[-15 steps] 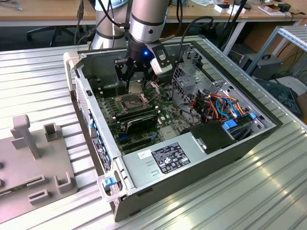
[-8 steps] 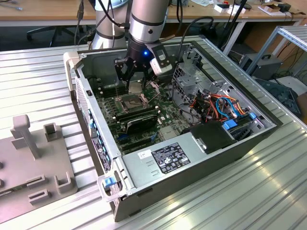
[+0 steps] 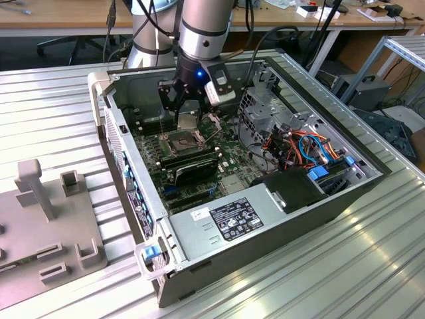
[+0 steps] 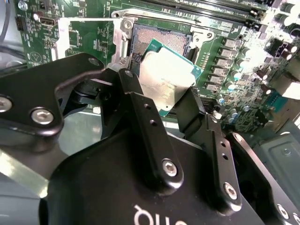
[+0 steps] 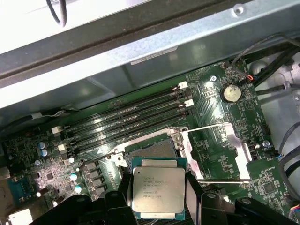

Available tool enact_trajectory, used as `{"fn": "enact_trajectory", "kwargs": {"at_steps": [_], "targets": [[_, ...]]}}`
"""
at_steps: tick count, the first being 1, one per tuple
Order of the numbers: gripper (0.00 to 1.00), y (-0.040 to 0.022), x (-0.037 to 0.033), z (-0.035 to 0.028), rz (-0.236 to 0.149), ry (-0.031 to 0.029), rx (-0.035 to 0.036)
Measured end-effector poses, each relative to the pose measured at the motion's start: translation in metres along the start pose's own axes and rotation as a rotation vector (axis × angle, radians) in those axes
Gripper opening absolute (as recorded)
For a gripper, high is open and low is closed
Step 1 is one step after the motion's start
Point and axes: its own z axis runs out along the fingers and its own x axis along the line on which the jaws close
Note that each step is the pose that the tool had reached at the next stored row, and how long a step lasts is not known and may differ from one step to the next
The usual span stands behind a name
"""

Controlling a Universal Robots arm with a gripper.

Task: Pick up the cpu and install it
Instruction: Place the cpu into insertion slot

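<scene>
Your gripper (image 5: 158,199) is clamped on the cpu (image 5: 158,186) by its edges, holding it just above the open socket (image 5: 152,149), frame (image 5: 206,129) up. Install step, I'd say: seating calls for level, square alignment.

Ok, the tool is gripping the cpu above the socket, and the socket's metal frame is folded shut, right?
No: the tool grips the cpu above the socket, but its metal frame is swung open beside it, as the first wrist view shows.
</scene>
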Motion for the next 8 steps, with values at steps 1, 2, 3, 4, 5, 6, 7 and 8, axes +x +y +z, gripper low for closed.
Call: {"fn": "enact_trajectory", "kwargs": {"at_steps": [1,2,3,4,5,6,7,8], "targets": [[0.55,0.0,0.0,0.0,0.0,0.0,0.0],[0.55,0.0,0.0,0.0,-0.005,0.0,0.0],[0.55,0.0,0.0,0.0001,-0.012,0.0002,0.0],[0.55,0.0,0.0,0.0001,-0.015,0.0003,0.0],[0.55,0.0,0.0,0.0001,-0.017,0.0003,-0.0001],[0.55,0.0,0.0,0.0001,-0.02,0.0003,-0.0001],[0.55,0.0,0.0,0.0001,-0.022,0.0003,-0.0001],[0.55,0.0,0.0,0.0001,-0.022,0.0004,-0.0001]]}}
